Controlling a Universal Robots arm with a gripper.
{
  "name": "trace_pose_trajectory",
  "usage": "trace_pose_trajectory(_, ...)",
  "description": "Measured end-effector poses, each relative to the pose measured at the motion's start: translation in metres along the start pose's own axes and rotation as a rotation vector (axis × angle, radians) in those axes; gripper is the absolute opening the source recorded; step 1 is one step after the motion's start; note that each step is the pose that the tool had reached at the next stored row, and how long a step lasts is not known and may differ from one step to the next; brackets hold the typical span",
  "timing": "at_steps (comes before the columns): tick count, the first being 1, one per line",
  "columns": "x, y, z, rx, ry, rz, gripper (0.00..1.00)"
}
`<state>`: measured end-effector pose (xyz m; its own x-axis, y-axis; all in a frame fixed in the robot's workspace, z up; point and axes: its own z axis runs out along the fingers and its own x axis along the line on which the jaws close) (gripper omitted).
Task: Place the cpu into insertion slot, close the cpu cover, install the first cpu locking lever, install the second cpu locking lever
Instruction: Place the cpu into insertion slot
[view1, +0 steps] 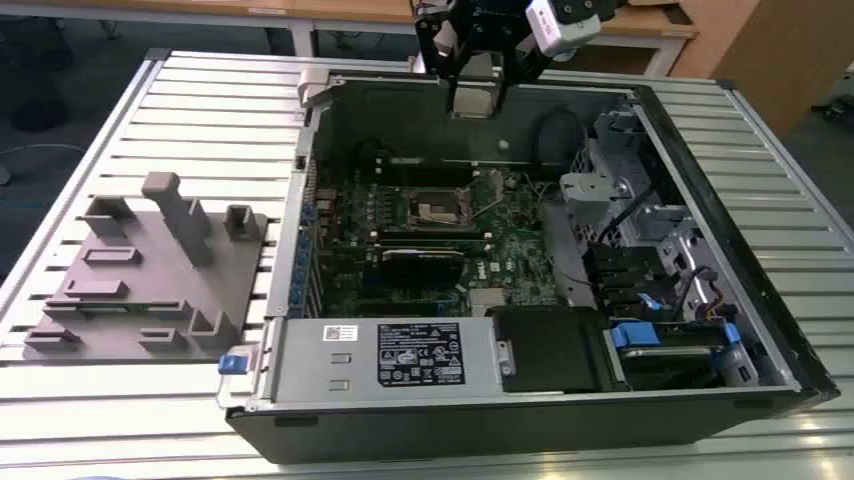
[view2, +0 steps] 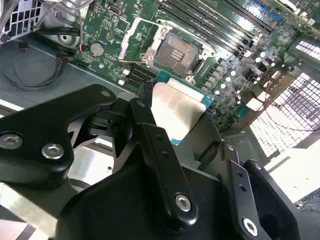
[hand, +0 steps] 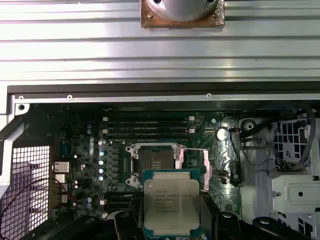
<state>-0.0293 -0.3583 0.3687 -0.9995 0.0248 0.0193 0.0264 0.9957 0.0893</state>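
As tool (view1: 477, 92) grips cpu (hand: 171, 205), arm (view1: 501, 25) high over case (view1: 534, 425)

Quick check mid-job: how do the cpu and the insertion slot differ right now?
The cpu has a pale silver top; the insertion slot shows a dark contact field. The cpu hangs in the gripper above the green board; the insertion slot sits in that board, open and empty. Both are square.

In the second wrist view the gripper (view2: 176, 122) hides part of the cpu (view2: 177, 102)
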Motion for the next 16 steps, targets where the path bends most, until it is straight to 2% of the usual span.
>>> trace_pose_trajectory(16,0.0,-0.0002,0.0024,0.0,0.0,0.0,0.54)
